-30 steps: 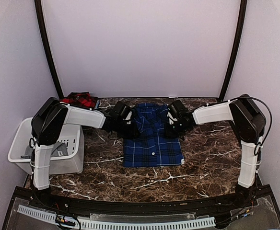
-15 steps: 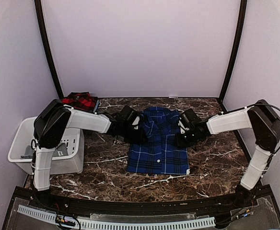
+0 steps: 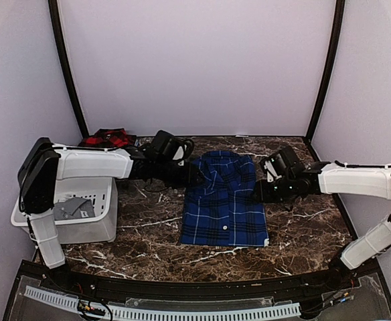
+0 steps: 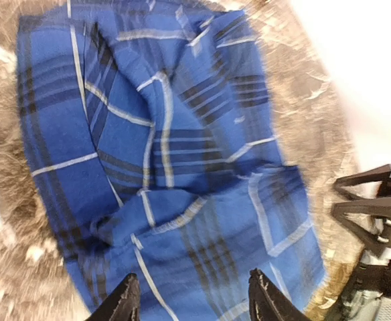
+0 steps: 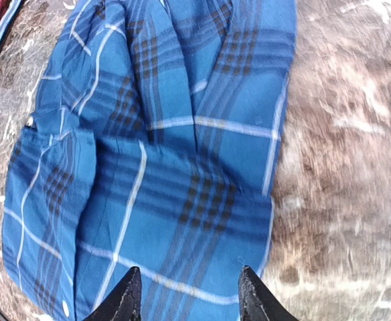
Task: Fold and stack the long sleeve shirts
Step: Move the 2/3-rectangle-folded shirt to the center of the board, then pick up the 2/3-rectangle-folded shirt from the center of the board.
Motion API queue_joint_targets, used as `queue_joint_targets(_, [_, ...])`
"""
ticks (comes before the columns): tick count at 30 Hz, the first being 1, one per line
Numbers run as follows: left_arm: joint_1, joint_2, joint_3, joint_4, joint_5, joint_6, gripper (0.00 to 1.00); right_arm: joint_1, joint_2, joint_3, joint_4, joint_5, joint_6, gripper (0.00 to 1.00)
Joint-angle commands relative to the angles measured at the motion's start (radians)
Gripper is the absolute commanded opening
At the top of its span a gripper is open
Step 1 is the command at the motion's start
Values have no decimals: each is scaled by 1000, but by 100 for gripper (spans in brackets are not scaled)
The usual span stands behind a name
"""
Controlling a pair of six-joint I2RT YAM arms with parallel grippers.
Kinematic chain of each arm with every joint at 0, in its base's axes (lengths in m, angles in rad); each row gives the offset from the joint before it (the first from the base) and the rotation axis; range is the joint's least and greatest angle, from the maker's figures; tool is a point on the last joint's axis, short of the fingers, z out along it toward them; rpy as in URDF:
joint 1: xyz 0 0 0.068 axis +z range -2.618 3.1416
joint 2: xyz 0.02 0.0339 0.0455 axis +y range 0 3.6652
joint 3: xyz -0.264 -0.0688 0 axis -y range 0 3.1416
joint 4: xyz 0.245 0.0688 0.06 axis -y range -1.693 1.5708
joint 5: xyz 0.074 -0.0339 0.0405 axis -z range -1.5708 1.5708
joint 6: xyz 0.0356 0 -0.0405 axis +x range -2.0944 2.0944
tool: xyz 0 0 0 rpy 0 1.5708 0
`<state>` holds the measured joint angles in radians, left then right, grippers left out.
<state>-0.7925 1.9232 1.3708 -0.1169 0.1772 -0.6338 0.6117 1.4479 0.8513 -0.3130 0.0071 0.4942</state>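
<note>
The blue shirt (image 3: pixel 223 204) lies folded flat in the middle of the table (image 3: pixel 302 227). The left gripper (image 3: pixel 193 176) is right by the shirt's left edge, up near the far end. Its two fingers are apart and hold nothing. The right gripper (image 3: pixel 260 190) is right by the shirt's right edge, with its fingers apart and empty as well. The red shirt (image 3: pixel 108 139) sits in the far left corner, well away from both.

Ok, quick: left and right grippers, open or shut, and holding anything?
Left gripper: open, holding nothing, over the blue shirt.
Right gripper: open, holding nothing, over the same shirt.
</note>
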Motion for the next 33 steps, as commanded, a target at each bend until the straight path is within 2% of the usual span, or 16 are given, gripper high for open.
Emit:
queue_joint_targets(1, [-5,-153,-157,-5,61,-30,53,40,-89,-100,-38,-50,77,46])
queue_joint_targets(9, [-75,-284,-417,39,134,-123,45,128,-211,-229,-88,-27,190,44])
queue_joint_targets(13, [-122,-317,-502,65,143,-182,41,158,-251,-284,-88,-33,242,42])
queue_joint_targets(22, [-153,-298,-559,84,86,-253,35,206,-269,-354,-92,-48,314,40])
queue_joint_targets(33, [-161,-269,-567,93,94,-270,26,222,-313,-411,-72,-72,361,32])
